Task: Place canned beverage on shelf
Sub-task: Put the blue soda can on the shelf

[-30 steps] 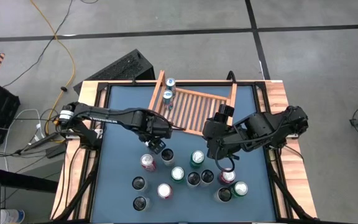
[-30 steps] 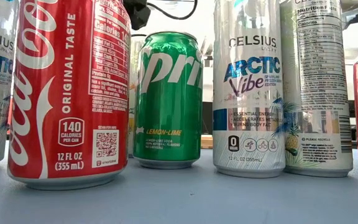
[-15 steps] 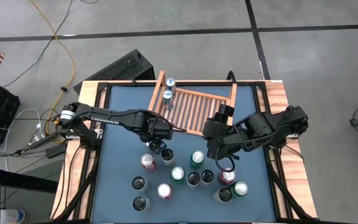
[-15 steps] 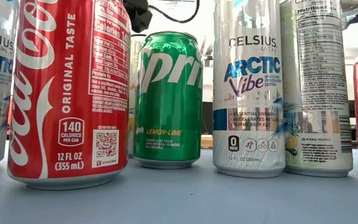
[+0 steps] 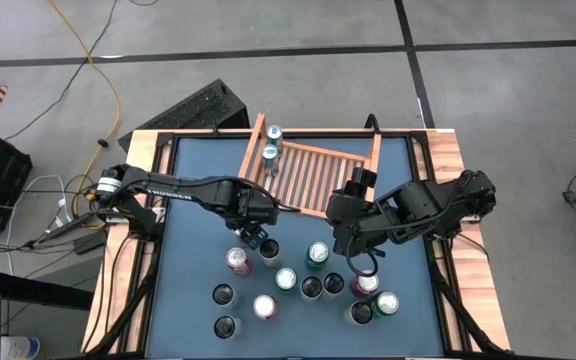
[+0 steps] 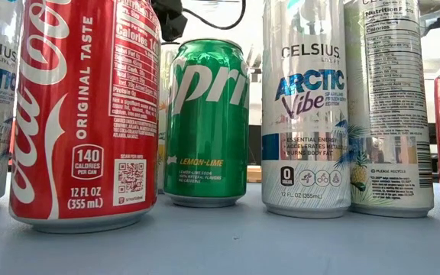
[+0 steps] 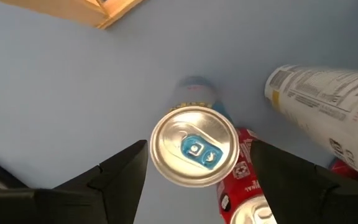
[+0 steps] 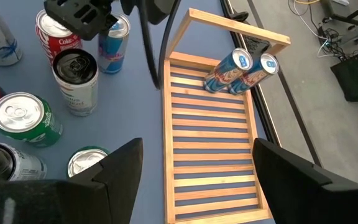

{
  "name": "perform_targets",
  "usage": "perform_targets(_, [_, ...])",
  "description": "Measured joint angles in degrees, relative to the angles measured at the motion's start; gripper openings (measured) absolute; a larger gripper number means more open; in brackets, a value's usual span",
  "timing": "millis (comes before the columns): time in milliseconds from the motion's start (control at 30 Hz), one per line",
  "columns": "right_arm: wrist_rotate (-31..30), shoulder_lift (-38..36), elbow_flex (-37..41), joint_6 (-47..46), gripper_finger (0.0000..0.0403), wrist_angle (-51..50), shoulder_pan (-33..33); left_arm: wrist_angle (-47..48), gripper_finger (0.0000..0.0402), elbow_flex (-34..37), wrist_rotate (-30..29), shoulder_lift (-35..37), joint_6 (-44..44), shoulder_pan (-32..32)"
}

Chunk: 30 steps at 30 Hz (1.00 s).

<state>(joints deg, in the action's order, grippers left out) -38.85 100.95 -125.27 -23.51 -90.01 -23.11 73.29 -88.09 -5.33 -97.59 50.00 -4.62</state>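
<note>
Light-brown wooden shelf point(image 5: 313, 170) with slatted base and raised side boards: lay in the upper centre of the high view, on the blue table top point(image 5: 193, 200). Two slim blue-and-silver cans point(image 5: 272, 143) stood in its upper left corner; in the right wrist view the same pair point(image 8: 241, 70) sat together at the rack's far end.

Left gripper point(image 5: 256, 237): hung just below the shelf's lower left corner, fingers spread wide either side of a slim blue-and-silver can with a blue tab point(image 7: 195, 147). In the left wrist view the can top sat between the two dark fingers point(image 7: 114, 180); contact with the can could not be told.

Right gripper point(image 5: 356, 258): hung at the shelf's lower right edge, behind the can cluster, fingers wide apart and holding nothing.

Loose stock in the lower centre of the high view: a red cola can point(image 5: 238, 262), a green lemon-lime can point(image 5: 317, 254), several dark-topped and silver-topped cans. Low view, left to right: tall red cola can point(image 6: 86, 114), green can point(image 6: 207, 122), white energy-drink can point(image 6: 305, 107).
</note>
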Motion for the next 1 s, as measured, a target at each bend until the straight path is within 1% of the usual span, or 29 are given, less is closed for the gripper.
perform_targets(67, [0.0,0.0,0.0,0.0,0.0291,0.0,0.0,0.0,0.0273,1.1,0.6,0.0,0.0,0.0])
perform_targets(167, [0.0,0.0,0.0,0.0,0.0291,0.0,0.0,-2.1,0.0273,3.6,3.5,0.0,0.0,0.0])
perform_targets(267, [0.0,0.0,0.0,0.0,0.0291,0.0,0.0,-4.1,0.0273,4.8,3.6,-0.1,0.1,0.0])
perform_targets(833, [0.0,0.0,0.0,0.1,0.0291,0.0,0.0,-4.2,0.0272,3.6,3.5,-0.1,-2.4,0.3])
perform_targets(900, [-0.1,0.0,0.0,0.1,0.0291,0.0,0.0,-3.9,0.0266,3.6,3.7,-0.1,-2.4,0.5])
perform_targets(1000, [-0.1,0.0,0.0,0.1,0.0291,0.0,0.0,-3.6,0.0244,3.6,3.6,0.0,-3.2,0.9])
